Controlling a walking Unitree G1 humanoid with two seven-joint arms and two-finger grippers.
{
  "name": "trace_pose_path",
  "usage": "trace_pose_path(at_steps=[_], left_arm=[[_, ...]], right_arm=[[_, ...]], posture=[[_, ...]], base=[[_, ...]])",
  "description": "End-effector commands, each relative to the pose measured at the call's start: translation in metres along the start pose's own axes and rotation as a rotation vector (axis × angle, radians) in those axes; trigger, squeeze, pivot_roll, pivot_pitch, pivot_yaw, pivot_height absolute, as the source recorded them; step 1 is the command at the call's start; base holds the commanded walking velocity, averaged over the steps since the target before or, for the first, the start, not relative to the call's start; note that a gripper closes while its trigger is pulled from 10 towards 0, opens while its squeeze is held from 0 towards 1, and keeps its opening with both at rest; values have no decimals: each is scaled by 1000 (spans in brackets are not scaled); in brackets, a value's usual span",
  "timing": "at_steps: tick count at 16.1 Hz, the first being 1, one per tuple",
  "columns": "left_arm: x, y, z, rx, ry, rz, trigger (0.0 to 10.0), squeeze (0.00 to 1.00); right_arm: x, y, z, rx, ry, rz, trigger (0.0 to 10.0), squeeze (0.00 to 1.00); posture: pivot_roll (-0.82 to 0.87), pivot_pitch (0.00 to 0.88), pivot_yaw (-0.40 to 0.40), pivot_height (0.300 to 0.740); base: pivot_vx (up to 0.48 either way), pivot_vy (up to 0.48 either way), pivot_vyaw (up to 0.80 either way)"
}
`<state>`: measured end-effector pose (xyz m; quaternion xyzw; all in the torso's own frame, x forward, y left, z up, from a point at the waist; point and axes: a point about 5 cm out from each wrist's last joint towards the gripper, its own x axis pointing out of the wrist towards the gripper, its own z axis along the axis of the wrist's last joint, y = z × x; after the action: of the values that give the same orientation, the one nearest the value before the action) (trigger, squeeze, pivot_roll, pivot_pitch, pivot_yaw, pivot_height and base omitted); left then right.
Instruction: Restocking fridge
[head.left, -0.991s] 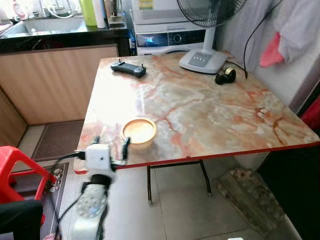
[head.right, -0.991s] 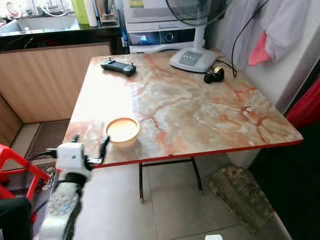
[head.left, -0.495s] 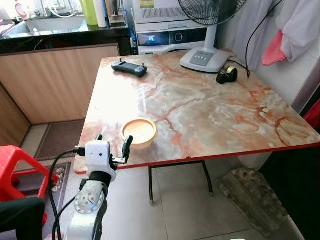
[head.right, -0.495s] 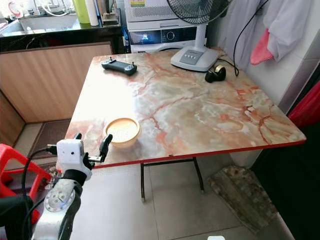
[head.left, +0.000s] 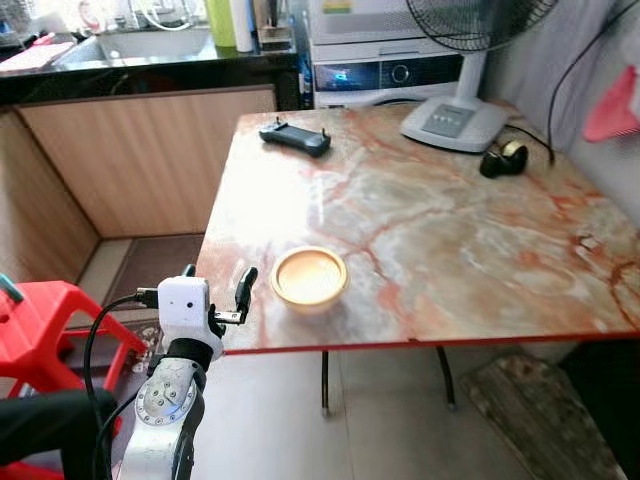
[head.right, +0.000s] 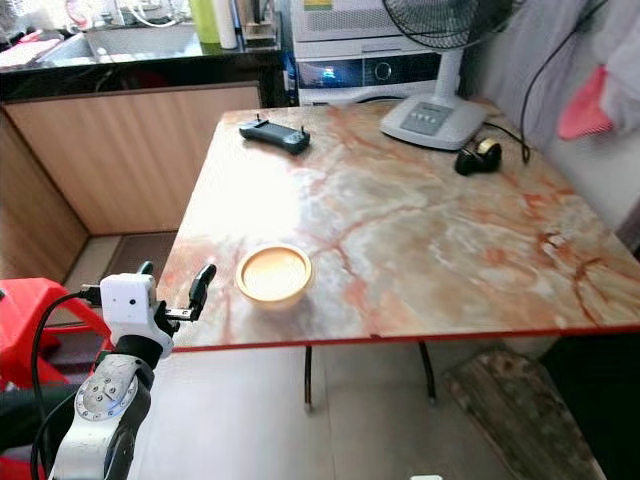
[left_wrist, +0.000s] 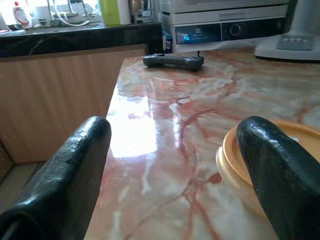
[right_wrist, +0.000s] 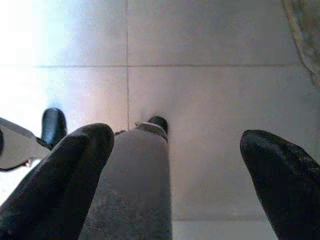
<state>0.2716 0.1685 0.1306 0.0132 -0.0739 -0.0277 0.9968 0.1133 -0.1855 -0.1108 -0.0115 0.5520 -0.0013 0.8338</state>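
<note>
Your left gripper (head.left: 215, 291) hangs at the near-left corner of the surface (head.left: 480, 240), its black fingers (left_wrist: 75, 165) spread wide with nothing between them. The bowl (head.left: 309, 278) sits near the front edge, just beyond and to the right of that gripper; in the left wrist view its rim shows partly behind one finger, so you are lined up off-centre.

The main risk, as I judge it, is that finger catching the rim instead of straddling it. The marble top looks slick, and a nudge could slide the bowl toward the red front edge, which is close by. I cannot tell whether the bowl holds anything, so treat it as spillable.

Room is tight low on your left: the red stool (head.left: 45, 325) stands beside the arm, and the arm's cable loops loose near it. Across the surface there is plenty of bare space; the controller (head.left: 295, 137), fan base (head.left: 452, 121) and tape roll (head.left: 503, 159) are well apart at the far side.

Your right gripper (right_wrist: 172, 165) hangs idle over the floor, fingers apart.
</note>
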Motion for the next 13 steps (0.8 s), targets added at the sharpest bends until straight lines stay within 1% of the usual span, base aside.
trace_pose_path(at_steps=[1, 2, 4, 5, 9, 12, 13], left_arm=[[0, -4, 3, 0, -3, -17, 10000, 0], [-1, -8, 1, -1, 4, -38, 10000, 0], [1, -10, 1, -2, 4, -51, 10000, 0], [3, -12, 2, 1, -1, -55, 10000, 0], [5, -19, 3, -25, -1, -73, 10000, 0], [2, -17, 2, -78, 18, -48, 10000, 0], [2, -16, 1, -119, 34, -41, 10000, 0]], right_arm=[[-2, 4, -15, 8, 56, 7, 10000, 0], [-2, 0, -16, 34, 55, -13, 10000, 0], [-2, -2, -17, 59, 51, -22, 10000, 0], [-3, -4, -16, 45, 47, -13, 10000, 0], [-2, -7, -13, 31, 43, -20, 10000, 0], [-2, -8, -11, 30, 38, -21, 10000, 0], [-2, -8, -10, 26, 36, -20, 10000, 0]], posture=[[46, 0, 65, 740], [43, 0, 62, 740], [41, 0, 56, 740], [48, 0, 47, 740], [68, 0, 26, 740], [84, 0, 13, 740], [86, 0, 9, 740]], base=[[259, 0, 0], [262, 0, 0], [261, 0, 0], [259, 0, 0], [0, 0, 0], [0, 0, 0], [0, 0, 0]])
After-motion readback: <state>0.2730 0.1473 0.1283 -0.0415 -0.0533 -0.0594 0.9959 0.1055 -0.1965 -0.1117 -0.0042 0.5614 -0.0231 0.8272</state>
